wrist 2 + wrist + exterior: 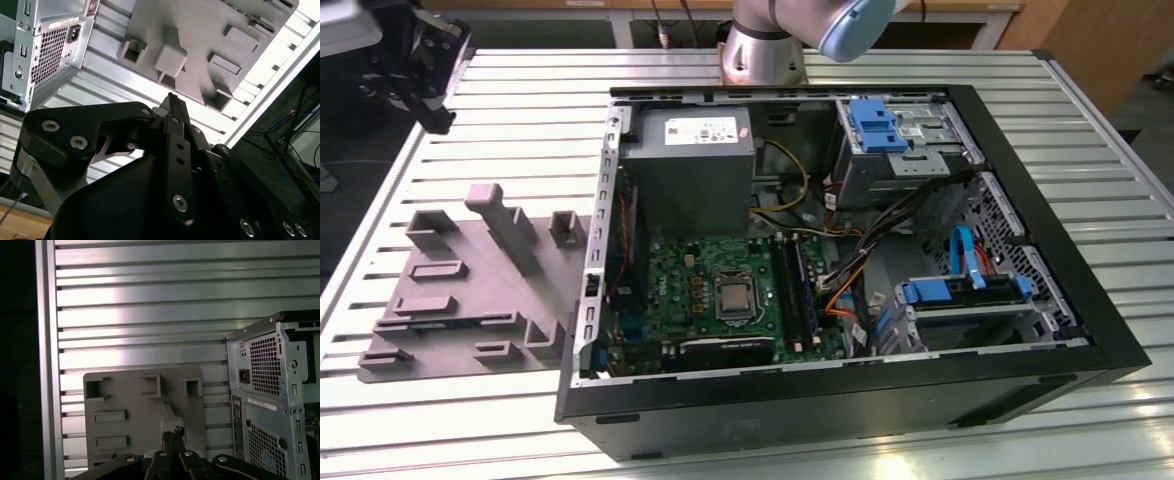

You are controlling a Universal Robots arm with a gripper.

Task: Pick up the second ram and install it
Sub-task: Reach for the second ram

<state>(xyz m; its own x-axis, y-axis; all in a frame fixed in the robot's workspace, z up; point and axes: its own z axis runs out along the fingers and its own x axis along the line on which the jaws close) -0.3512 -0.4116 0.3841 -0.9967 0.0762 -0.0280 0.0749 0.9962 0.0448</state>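
Surface [494, 100]: slatted metal, carrying everything.

Case [854, 410]: open tower on its side, taking up most of the exterior view's right.

Tray [480, 290]: grey, with raised blocks, just beside the case on the exterior view's left. I also have it in both wrist views.

Gripper [434, 115]: up at the far corner of the surface, beyond the tray and well apart from the case. In both wrist views the jaws are drawn together at the tips [172, 100] and I see nothing pinched between them. They point toward the tray's tall block [170, 422].

Slot bank [794, 285]: long dark strips on the board, just beside the CPU socket [735, 296].

Ram: I can't place it for sure. I can't tell which of those strips is a seated stick and which a bare slot, nor whether one sits in a tray pocket.

Handling, my read: it's light, thin and stiff, but fragile.
- The chips and contact edge shouldn't take any load.
- I'd pinch across the flat faces at mid-length, near the top edge, clear of the contacts.
- The faces are smooth, so it may slip or pivot if gripped off-centre.
- I'd keep it square to the slot, since a twist could crack it.
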